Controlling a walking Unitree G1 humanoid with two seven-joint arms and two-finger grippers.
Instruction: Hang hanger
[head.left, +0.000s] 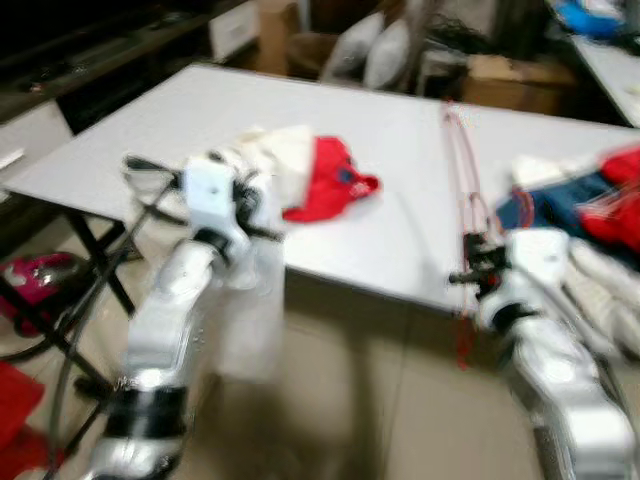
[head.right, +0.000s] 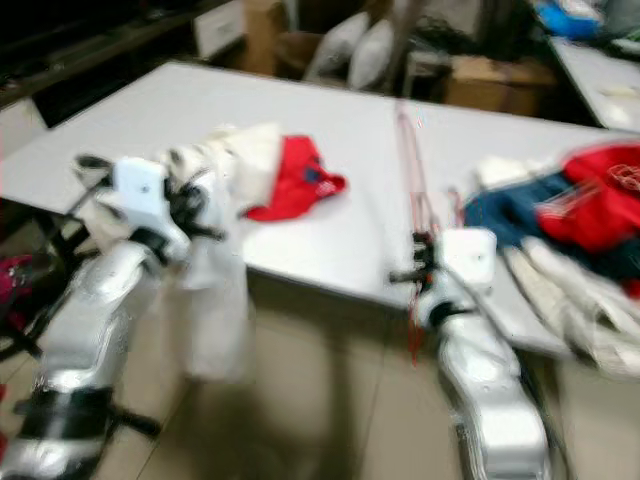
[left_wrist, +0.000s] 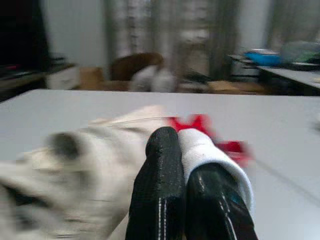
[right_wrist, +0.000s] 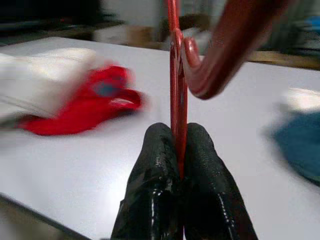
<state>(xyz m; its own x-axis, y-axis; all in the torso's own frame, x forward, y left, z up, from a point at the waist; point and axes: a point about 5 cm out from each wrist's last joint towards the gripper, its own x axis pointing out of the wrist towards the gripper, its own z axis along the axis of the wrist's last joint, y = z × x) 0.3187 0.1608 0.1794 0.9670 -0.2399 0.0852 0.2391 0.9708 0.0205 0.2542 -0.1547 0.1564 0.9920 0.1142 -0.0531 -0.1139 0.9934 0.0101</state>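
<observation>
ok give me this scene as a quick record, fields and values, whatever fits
surface: white table
left gripper: shut on white garment, at the table's near edge
right gripper: shut on red hanger, which is held upright in the air, its hook by the gripper
garment state: one end hangs off the edge below the left gripper
also on table: red garment beside the white one; pile of clothes, blue, red and white, on the right
image quality: blurred
</observation>
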